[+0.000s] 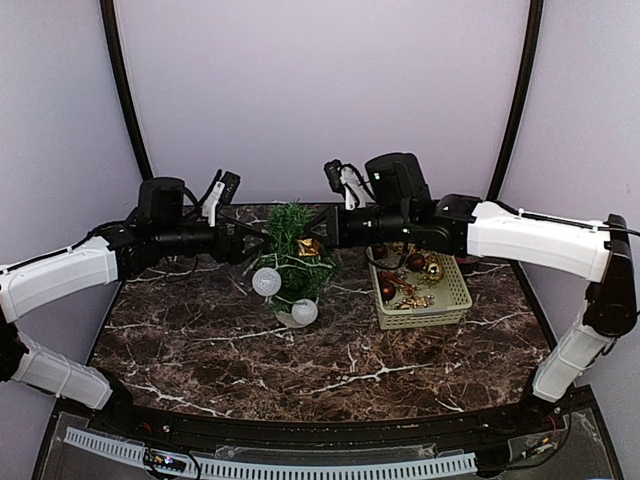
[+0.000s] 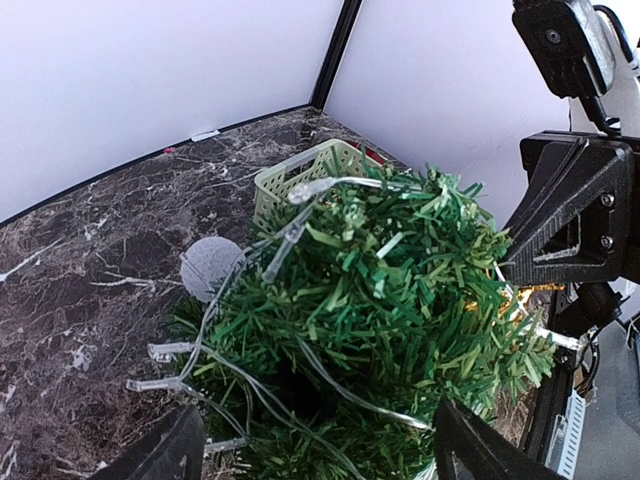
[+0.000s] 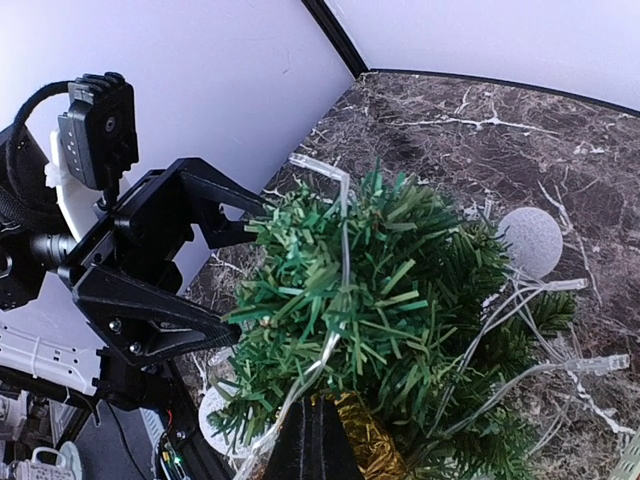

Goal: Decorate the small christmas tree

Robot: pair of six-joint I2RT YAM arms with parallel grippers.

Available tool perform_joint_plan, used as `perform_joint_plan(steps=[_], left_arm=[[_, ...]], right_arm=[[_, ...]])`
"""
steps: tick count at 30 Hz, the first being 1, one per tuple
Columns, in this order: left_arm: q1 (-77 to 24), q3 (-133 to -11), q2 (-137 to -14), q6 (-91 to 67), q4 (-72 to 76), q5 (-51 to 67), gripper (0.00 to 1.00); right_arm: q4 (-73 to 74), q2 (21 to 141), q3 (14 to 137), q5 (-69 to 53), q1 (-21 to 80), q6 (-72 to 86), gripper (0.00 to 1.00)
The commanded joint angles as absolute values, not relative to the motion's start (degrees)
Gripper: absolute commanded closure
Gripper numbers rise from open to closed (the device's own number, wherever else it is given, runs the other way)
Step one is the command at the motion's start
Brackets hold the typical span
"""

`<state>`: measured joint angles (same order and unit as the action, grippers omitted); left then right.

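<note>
Marble desk (image 1: 330,375) carries a small tree (image 1: 293,250) left of a basket (image 1: 452,300).
The tree wears a light string (image 2: 283,240) and two white balls (image 1: 266,281); the left fingers (image 2: 468,452) stand apart, flanking its foliage; the right fingers (image 3: 315,445) are together at its top, a gold ornament (image 3: 372,450) just beside them.

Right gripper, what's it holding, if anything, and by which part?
The right gripper is shut on a gold ornament pressed into the small christmas tree. It seems pinched at one edge, though the exact spot is hidden.
</note>
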<state>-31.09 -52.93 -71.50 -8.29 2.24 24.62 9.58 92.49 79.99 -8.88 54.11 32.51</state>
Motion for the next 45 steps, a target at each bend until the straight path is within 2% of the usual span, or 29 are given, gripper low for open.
perform_joint_plan(steps=[1,7,15,21,29,35,38,45], left_arm=[[-31.4,-55.4,-72.0,-8.5,4.1,26.6,0.20],[-31.4,-55.2,-72.2,-8.6,4.2,27.0,0.25],[-31.4,-54.8,-68.3,-9.6,2.5,18.9,0.21],[-31.4,-54.9,-65.1,-11.1,-0.9,13.0,0.17],[-31.2,-56.4,-61.2,-11.9,-7.4,6.7,0.12],[-28.0,-56.8,-58.5,-12.4,-14.2,4.3,0.09],[-21.8,-55.5,-57.1,-12.0,-16.9,6.8,0.09],[-9.7,-52.1,-57.9,-6.9,-18.4,13.0,0.09]], right_arm=[[4.0,93.5,79.9,-6.1,55.1,34.3,1.00],[3.1,93.6,79.4,-3.9,55.2,34.5,1.00],[5.0,90.7,80.0,-2.7,55.1,34.0,1.00],[7.4,87.8,80.0,-0.2,55.1,32.6,0.77],[9.2,83.5,78.4,4.5,55.0,32.1,0.57],[17.4,78.0,76.9,12.9,53.9,32.4,0.46],[24.3,75.0,74.6,15.3,51.5,33.5,0.40],[32.4,71.4,64.9,10.6,38.1,35.5,0.35]])
